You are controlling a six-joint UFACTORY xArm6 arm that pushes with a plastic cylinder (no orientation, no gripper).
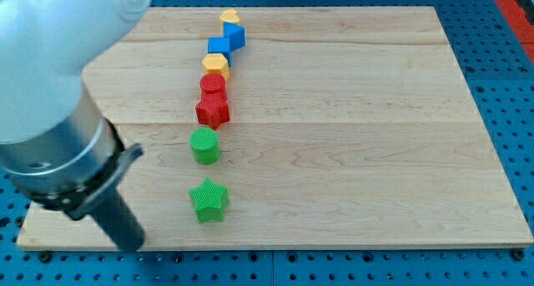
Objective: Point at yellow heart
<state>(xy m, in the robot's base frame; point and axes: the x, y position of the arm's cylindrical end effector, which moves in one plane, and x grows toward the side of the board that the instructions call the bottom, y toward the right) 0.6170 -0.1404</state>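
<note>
The yellow heart [230, 17] lies at the view's top of the board, heading a line of blocks that runs down the view. Below it come two touching blue blocks [226, 42], a yellow hexagon [215, 66], a red cylinder [213, 84], a red star [213, 110], a green cylinder [204, 145] and a green star [208, 200]. My tip [132, 243] is at the board's bottom left corner, to the left of the green star and far from the yellow heart. It touches no block.
The arm's large white and grey body [58, 94] fills the view's left and hides the board's left edge. The wooden board [359, 127] lies on a blue perforated table [513, 61].
</note>
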